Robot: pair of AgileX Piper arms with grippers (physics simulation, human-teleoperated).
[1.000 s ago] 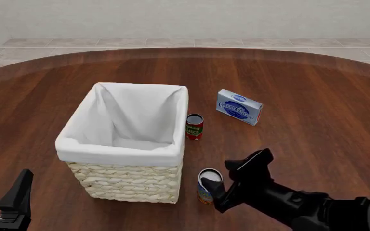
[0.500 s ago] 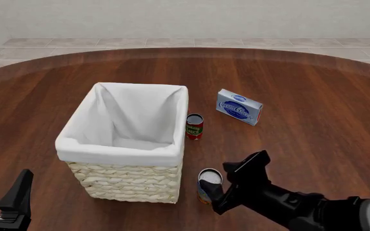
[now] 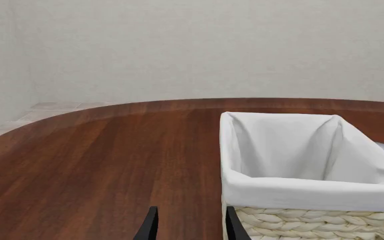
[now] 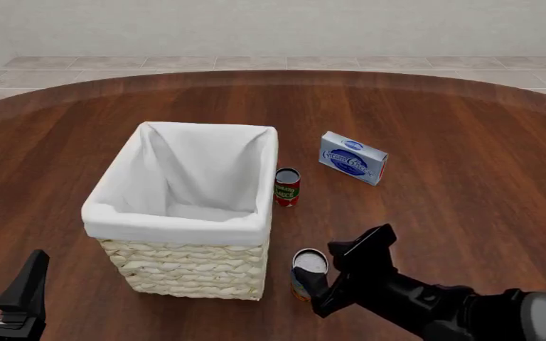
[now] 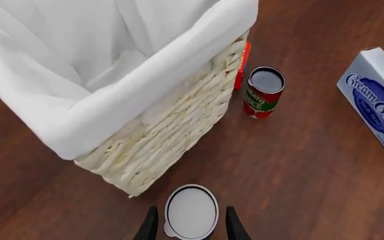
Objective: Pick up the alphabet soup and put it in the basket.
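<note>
Right hand (image 4: 335, 266): matte black, two slim flat fingers (image 5: 150, 225) spread apart, one on each side of the soup can (image 4: 306, 273); whether the pads touch its wall cannot be told.

Soup can: small upright cylinder, smooth pale silver-white lid with a thin dark rim, blue label with an orange-red lower band. It stands on the table (image 4: 463, 156) just beside the near right corner of the basket (image 4: 188, 273), between the fingers.

Basket: large, square, tall-sided, woven of thick pale straw in braided rows; soft white cloth lining sags inside in folds and is turned down over the rim in a broad cuff.

Second can (image 4: 286, 187): small cylinder, dark grey lid, red-and-green label, upright close against the basket's right side, farther along. In the right wrist view a thin red-orange sliver (image 5: 243, 62) shows between this can and the basket; what it is cannot be told.

Box (image 4: 352, 158): flat rectangular carton, blue and white, script lettering, lying beyond and to the right of the second can.

Table: round, glossy dark reddish wood with straight plank grain.

Left hand (image 4: 12, 302): black, fingers parted, empty, low at the near left edge, well apart from the basket.
</note>
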